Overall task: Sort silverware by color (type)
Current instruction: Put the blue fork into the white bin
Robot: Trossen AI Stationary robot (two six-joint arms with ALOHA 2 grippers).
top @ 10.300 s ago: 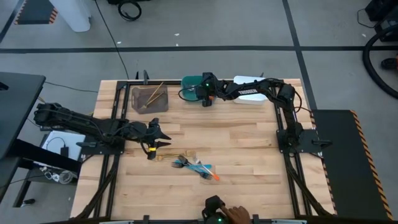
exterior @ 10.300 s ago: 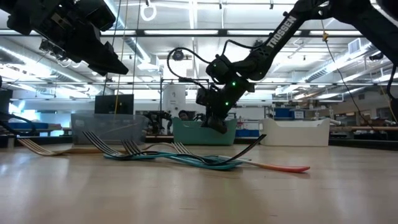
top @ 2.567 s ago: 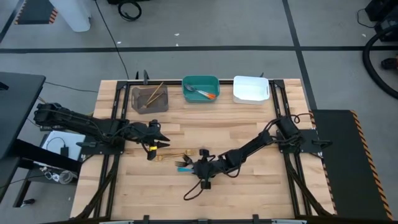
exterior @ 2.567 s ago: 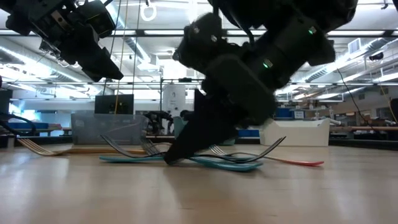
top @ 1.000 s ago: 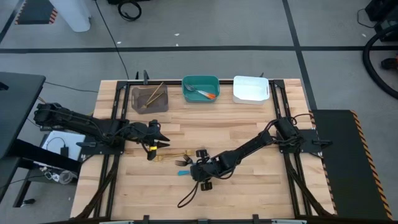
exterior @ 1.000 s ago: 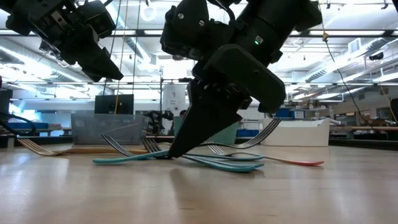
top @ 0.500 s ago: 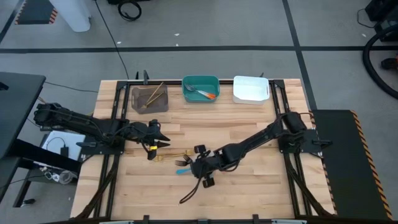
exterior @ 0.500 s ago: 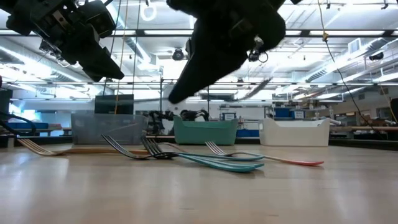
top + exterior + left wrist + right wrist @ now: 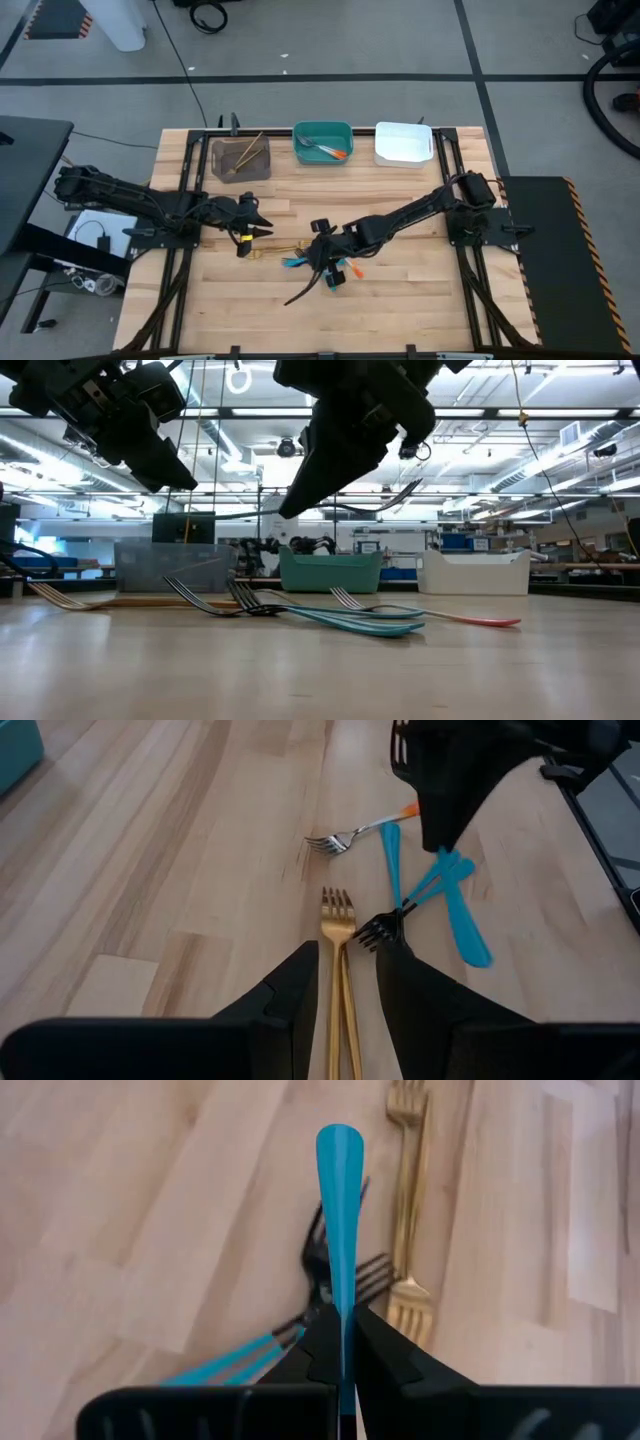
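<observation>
Blue-handled fork (image 9: 339,1210) up off the surface (image 9: 400,300), sort well underway!

Right tool (image 9: 318,257) pinches it mid-surface; left tool (image 9: 346,982) waits spread over the gold forks (image 9: 338,930). Far bins hold a few, perhaps five remain. The right wrist view shows that grip closest; the low view shows height.

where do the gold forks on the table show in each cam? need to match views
High: two gold-coloured metal forks, just left of the table's middle.
Low: far left, lying on the wood.
Left wrist: straight ahead, close.
Right wrist: beside the held blue-handled fork, on the wood.
Shared landmark: black fork tines right beside them.
</observation>
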